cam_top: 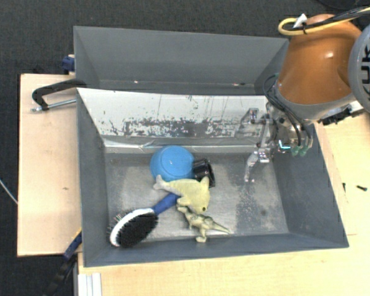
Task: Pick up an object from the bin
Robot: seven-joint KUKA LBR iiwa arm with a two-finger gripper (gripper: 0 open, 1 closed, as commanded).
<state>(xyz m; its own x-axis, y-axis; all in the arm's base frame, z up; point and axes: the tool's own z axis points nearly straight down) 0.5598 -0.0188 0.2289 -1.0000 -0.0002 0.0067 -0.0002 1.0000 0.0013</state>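
Lowest in the frame, by the bin's (pixel 265 211) front edge, lie a brush (pixel 134 227) with black bristles and a blue handle and, to its right, a small tan dinosaur (pixel 201 222). Just above them a yellow toy (pixel 191 193) meets the brush handle and touches a blue bowl (pixel 171 162) higher up, with a small black thing (pixel 203 170) beside it. Any of these could be our pick; they sit from left of centre to just right of it.

Further up, right of centre, the hand (pixel 254 165) hangs over bare floor, well apart from that cluster. We cannot tell how far it is open, and we see nothing in its hold. We judge it should shift left and come down on the dinosaur at the cluster's edge, though the yellow toy crowds that approach. The orange cover (pixel 317 60) looms at upper right.
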